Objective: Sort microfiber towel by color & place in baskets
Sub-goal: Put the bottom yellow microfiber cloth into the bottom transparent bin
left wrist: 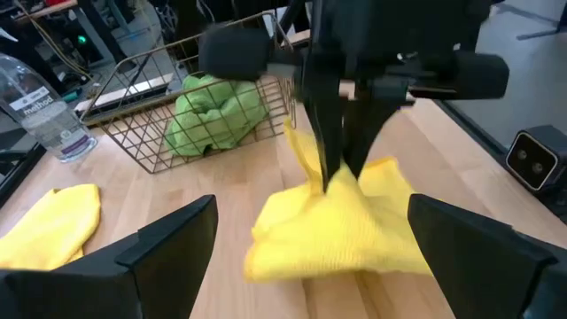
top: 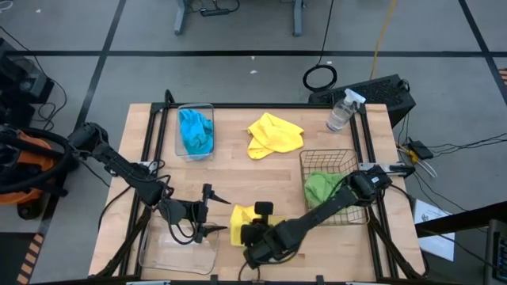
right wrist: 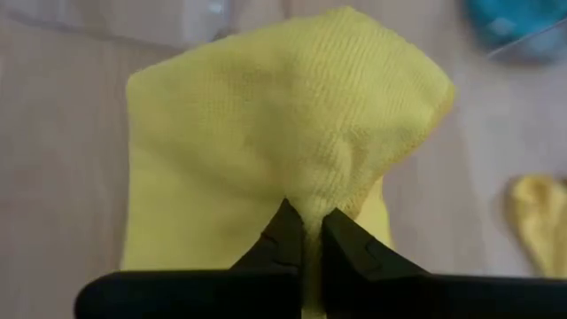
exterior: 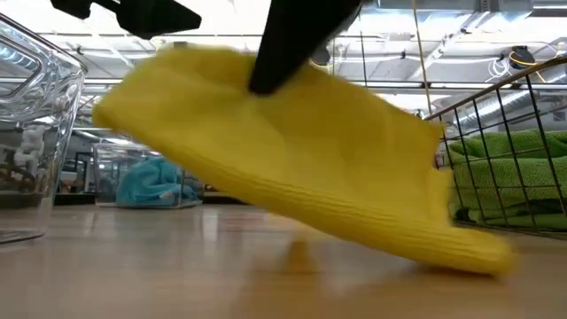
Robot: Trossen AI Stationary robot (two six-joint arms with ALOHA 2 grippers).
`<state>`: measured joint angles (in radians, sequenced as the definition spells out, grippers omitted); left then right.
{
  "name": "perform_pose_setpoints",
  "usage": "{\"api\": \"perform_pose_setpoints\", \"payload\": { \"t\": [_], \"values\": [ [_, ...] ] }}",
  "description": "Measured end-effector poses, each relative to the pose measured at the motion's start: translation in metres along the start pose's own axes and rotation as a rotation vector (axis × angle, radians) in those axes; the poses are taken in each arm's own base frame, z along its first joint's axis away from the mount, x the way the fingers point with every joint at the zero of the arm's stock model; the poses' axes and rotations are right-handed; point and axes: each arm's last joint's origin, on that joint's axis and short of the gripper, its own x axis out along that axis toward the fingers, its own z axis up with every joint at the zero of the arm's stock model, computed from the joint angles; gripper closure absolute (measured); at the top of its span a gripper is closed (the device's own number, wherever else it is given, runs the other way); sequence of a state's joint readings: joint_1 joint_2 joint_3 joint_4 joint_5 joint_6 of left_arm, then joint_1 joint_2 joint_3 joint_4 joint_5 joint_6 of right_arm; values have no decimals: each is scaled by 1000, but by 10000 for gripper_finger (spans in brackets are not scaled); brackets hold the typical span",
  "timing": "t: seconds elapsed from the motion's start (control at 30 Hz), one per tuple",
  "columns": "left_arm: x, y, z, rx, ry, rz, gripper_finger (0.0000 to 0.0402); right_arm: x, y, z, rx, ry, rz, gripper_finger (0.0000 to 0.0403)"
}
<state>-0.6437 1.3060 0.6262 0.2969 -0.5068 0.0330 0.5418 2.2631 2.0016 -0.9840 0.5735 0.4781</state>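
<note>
Towels first: I am counting four bundles from above, though I cannot tell how many cloths each bundle holds. One yellow towel [top: 242, 222] is hanging from my right pincer [top: 261, 231], whose fingers are pinched together on a fold of it, near the bench's front edge; in the low view its lower edge is trailing just over the wood. A second yellow towel [top: 274, 134] is lying crumpled on the bare bench [top: 238, 178] toward the far side. A blue towel [top: 196, 131] is sitting inside the far clear tub [top: 179, 142], and a green towel [top: 320, 188] is bunched in the wire basket [top: 337, 164] on the right.

Baskets: I am seeing three, the two named and a second clear tub [top: 178, 255] at the front left corner, just beside the held cloth.

My left pincer [top: 209, 212] is waiting next to that front tub with its fingers spread apart, pointing at the hanging towel.

One clear spray bottle [top: 341, 112] is standing at the bench's far right corner, near the wire basket.
</note>
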Motion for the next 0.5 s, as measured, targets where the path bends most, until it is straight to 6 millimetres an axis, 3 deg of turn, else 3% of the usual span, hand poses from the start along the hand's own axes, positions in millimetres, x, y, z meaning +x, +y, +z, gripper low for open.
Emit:
{"api": "perform_pose_setpoints", "payload": {
  "t": [0.27, 0.5],
  "values": [
    [0, 0, 4, 1, -39, 2, 27, -49, -5, 3, -4, -168, -118, 399],
    [-2, -1, 15, -16, -140, -21, 27, -58, 5, -2, 70, -244, -184, 399]
  ]
}}
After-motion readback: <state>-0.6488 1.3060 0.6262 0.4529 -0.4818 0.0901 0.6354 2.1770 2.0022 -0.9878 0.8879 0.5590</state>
